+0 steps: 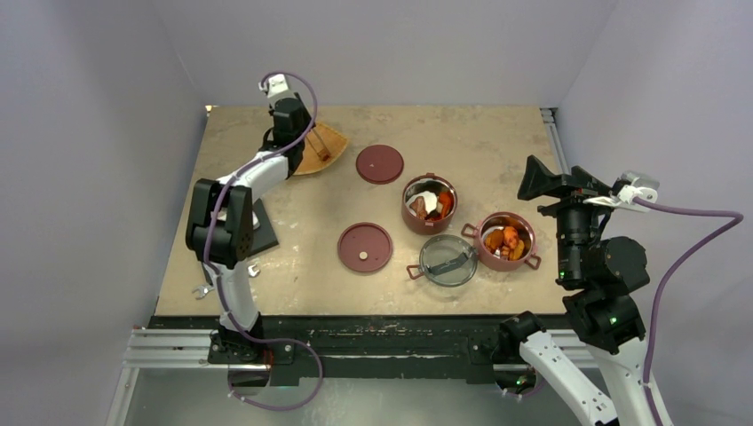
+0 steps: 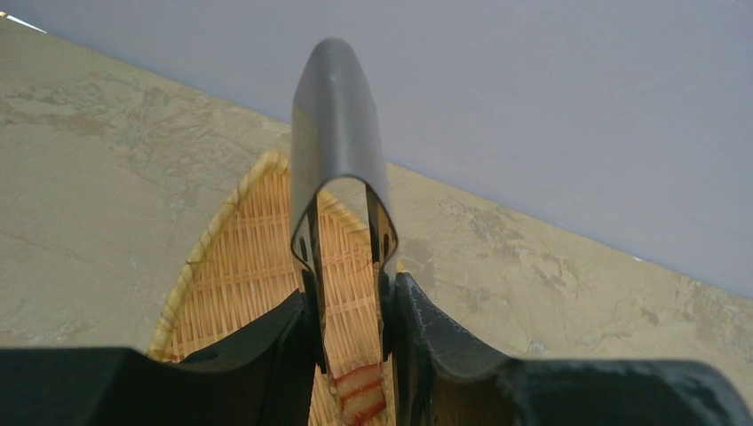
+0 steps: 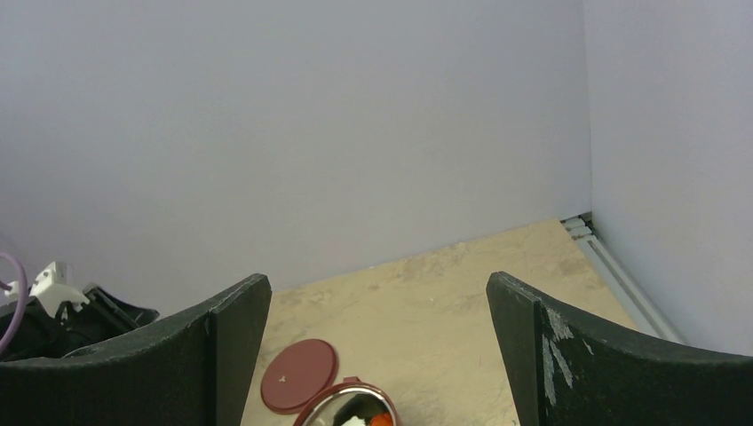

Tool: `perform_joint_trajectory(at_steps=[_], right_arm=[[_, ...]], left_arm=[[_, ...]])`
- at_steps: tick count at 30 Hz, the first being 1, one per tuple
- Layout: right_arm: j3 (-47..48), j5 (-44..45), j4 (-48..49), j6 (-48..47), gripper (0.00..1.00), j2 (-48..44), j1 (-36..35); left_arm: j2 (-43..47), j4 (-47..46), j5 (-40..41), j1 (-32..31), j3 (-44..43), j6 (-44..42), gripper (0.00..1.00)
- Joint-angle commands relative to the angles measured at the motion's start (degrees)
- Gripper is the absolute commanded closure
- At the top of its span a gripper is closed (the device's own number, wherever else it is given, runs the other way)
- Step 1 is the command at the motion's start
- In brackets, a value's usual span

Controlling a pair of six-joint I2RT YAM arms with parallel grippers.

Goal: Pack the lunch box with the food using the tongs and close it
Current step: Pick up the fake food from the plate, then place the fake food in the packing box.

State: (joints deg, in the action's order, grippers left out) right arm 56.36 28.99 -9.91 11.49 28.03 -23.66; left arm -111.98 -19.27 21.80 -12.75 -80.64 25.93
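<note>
The left gripper is far out at the back left of the table, over the orange fan-shaped tray. Its fingers are drawn close together and press on the two thin arms of the tongs from both sides, so the tongs are held. The joined, rounded end of the tongs stands up above the fingers, and the working tips reach down below them. At the bottom of the left wrist view a small red and white striped piece lies on the tray, perhaps a bit of food, but too little of it shows to be sure. The right gripper is raised at the right side of the table with its fingers spread wide apart and nothing between them. The lunch box stands open in parts on the right half of the table: the far bowl holds white and red pieces, and the near bowl — just to its right — holds orange pieces. The smoky clear lid lies flat, touching the near bowl on its left. One dark-red disc lid lies behind the far bowl and the other disc lid lies left of the clear lid — both apart from the bowls.
</note>
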Motion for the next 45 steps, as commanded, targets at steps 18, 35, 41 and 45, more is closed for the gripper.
perform_joint_trajectory(at_steps=[18, 35, 41, 45], right_arm=[[1.59, 0.01, 0.91, 0.12, 0.05, -0.71, -0.03], [1.47, -1.34, 2.16, 0.95, 0.05, -0.39, -0.07], [1.64, -1.46, 1.92, 1.17, 0.05, -0.54, -0.07], [1.9, -1.28, 1.57, 1.02, 0.05, -0.67, -0.07]], left_arm=[[21.94, -3.73, -8.76, -1.37, 12.07, -0.88, 0.77], [28.77, -2.14, -7.5, -35.65, 11.72, -1.04, 0.77], [20.94, -5.01, -7.21, -44.35, 6.91, -0.1, 0.77], [14.65, -6.63, -8.71, -47.46, 1.98, 0.54, 0.77]])
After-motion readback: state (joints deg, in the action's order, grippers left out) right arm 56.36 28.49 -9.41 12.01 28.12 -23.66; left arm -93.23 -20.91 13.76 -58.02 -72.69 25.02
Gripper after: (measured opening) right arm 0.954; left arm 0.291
